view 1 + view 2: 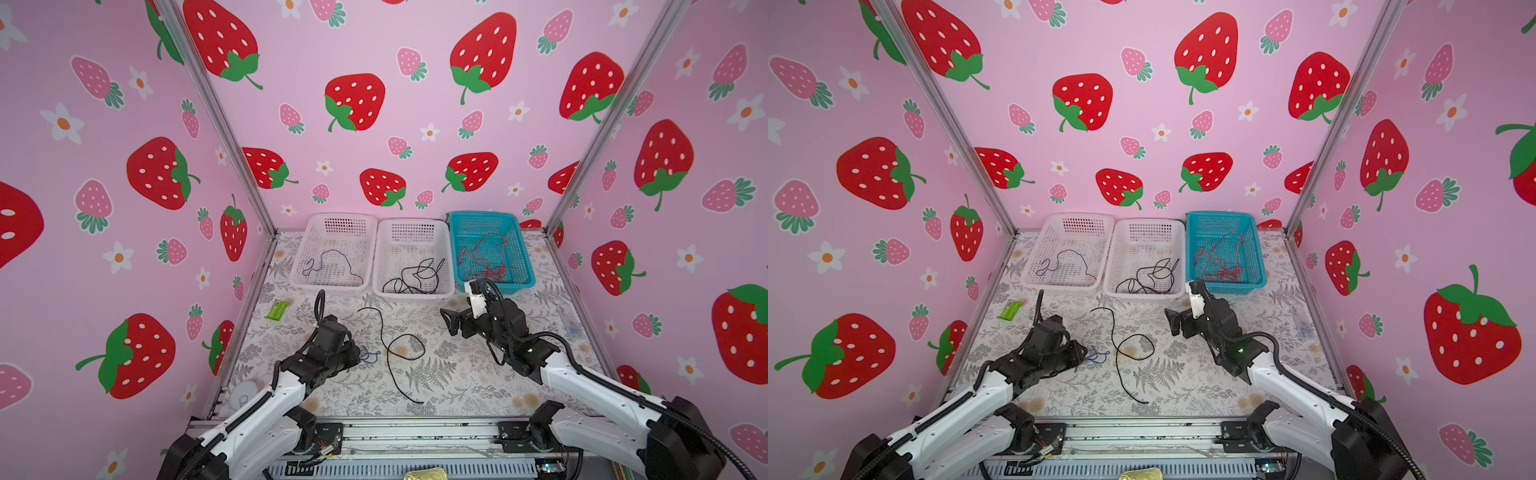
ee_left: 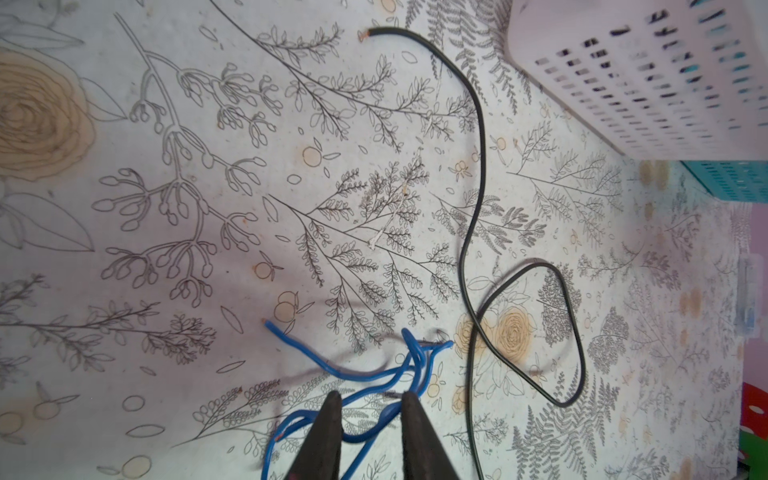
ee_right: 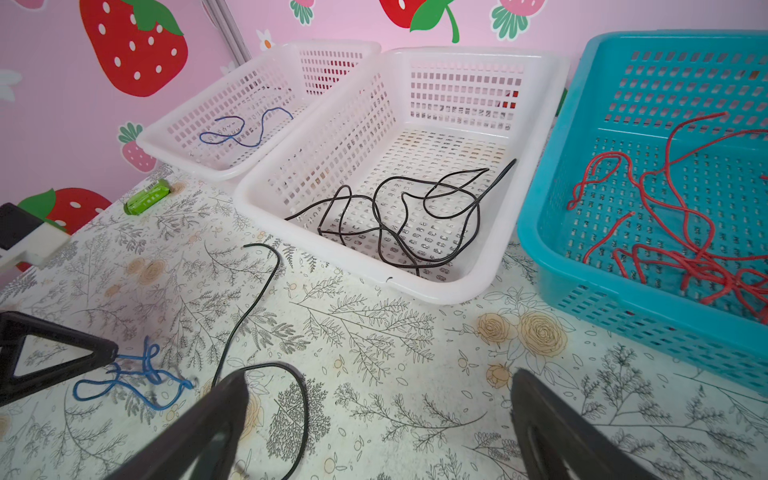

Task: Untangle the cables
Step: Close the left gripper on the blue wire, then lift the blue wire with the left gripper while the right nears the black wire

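**Left gripper** [image 2: 371,397]: fingers [image 2: 328,432] stand a narrow gap apart, straddling the knotted blue cable [image 2: 415,357] at bottom ctr of the wrist view. Strands run btwn the tips, but no pinch is evident yet. Judgement: tips are set low at the knot so that one close takes hold next to the tangle.

**Right gripper** [image 3: 378,376]: fingers spread wide, nothing btwn them. It hovers over the table [image 1: 457,374], right of ctr in both top views. Judged still moving but clear, free to take a second strand or the black cable [image 2: 483,158].

**Black cable:** lies loose at ctr of the table, one loop crossing itself. It is just beside the blue knot, w/ no overlap seen.

**Baskets:** three sit along the upper edge of the table.
- Left white basket [image 1: 299,266] holds a sorted blue cable [image 3: 245,129].
- Middle white basket [image 1: 415,296] holds sorted black cables [image 3: 395,208].
- Teal basket [image 1: 525,266] holds red cables [image 3: 665,208].

Placement appears to be sorting by colour. Two cables lie unsorted, so est. task is well along.

**Risk:** thin wire may slip the tips, and lifting the knot may drag the black loop.
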Controlling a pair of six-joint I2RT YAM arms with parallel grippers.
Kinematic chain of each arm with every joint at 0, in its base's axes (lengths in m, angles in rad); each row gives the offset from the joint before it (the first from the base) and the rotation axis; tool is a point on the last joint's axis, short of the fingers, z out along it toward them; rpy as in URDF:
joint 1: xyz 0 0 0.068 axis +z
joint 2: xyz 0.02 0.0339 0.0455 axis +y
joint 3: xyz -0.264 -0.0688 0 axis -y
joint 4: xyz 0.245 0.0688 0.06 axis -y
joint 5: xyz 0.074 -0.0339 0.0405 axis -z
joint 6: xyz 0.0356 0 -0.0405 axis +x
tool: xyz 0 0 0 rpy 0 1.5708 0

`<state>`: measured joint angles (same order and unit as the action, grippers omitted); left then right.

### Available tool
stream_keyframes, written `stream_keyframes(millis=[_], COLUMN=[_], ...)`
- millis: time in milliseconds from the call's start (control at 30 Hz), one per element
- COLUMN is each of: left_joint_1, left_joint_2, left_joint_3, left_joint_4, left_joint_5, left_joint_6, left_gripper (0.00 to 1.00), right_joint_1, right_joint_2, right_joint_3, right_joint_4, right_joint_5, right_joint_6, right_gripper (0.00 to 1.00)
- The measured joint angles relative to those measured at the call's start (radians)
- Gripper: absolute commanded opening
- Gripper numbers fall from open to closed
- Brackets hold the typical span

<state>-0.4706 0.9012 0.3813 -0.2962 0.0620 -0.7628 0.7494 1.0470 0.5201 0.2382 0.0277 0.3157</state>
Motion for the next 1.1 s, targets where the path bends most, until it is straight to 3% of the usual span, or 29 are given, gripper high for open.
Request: stream_keyframes(millis=[433, 567, 767, 900, 1100], left_joint_1=[-0.089, -0.091, -0.093, -0.097, -0.103], left_joint_2=[0.069, 0.068, 0.081, 0.146, 0.290], left_joint_3=[0.057, 0.079, 0.290, 0.466, 0.467], left_joint_4=[0.073, 0.055, -0.211, -0.353, -0.436], left_joint_5=[0.028, 0.053, 0.063, 0.052, 0.061], left_joint_6=[-0.021, -0.013, 0.133, 0.285, 0.391], left_gripper=[0.26, 0.32, 0.45, 0.42, 0.40], right_joint_1=[0.200, 0.251, 0.263, 0.263, 0.263], right_joint_2=[0.123, 0.158, 0.141, 0.119, 0.081], right_joint_3=[0.000, 0.000, -0.005, -0.012, -0.027], right_joint_4=[0.049, 0.065, 0.076, 0.077, 0.071], right_joint_5=[-0.047, -0.059, -0.058, -0.053, -0.037], right_joint_6=[0.005, 0.010, 0.022, 0.025, 0.029], right_gripper=[1.00, 1.00, 1.00, 1.00, 1.00])
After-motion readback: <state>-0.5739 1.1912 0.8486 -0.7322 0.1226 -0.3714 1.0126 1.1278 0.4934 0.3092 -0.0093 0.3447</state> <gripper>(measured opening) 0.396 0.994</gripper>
